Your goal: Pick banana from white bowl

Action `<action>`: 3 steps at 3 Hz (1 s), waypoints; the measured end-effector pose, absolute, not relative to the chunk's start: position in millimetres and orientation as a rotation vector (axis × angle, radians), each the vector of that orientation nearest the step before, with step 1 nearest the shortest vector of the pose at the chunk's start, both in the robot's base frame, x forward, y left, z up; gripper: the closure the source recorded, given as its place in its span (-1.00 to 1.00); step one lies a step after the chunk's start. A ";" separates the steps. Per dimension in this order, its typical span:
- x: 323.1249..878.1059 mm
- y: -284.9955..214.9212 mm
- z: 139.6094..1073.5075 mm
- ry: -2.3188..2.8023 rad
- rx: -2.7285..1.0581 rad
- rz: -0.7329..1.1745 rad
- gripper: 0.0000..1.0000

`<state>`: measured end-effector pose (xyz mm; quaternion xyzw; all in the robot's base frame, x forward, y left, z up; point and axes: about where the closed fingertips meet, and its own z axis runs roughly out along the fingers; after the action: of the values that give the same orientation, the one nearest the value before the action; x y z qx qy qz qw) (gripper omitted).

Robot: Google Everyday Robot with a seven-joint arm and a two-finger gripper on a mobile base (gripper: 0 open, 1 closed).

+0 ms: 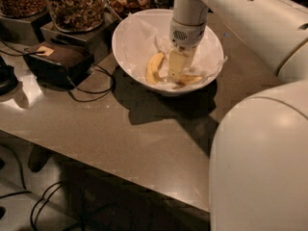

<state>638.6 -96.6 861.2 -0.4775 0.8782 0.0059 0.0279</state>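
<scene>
The large white bowl [126,42] with crumpled paper lining stands at the back of the brown table. My gripper [177,67] reaches straight down into it, its tip low at the bowl's middle. The banana [191,79] lies at the bowl's bottom just right of the gripper tip, with a browner end toward the front; most of it is hidden behind the gripper. A shorter, plump yellow banana [154,68] lies just left of the gripper.
Glass jars of nuts [77,4] stand on dark stands behind and left of the bowl. A dark box [55,59] with cables lies to the left. The table's front edge [120,174] runs diagonally. My white arm fills the right side.
</scene>
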 end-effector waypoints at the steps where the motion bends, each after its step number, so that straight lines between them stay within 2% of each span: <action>1: 639.6 -95.9 858.3 2.715 -1.481 0.020 -0.04; 3: 643.3 -97.5 843.3 2.746 -1.491 0.031 -0.04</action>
<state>643.3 -97.5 843.3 -0.4770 0.8788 0.0099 0.0083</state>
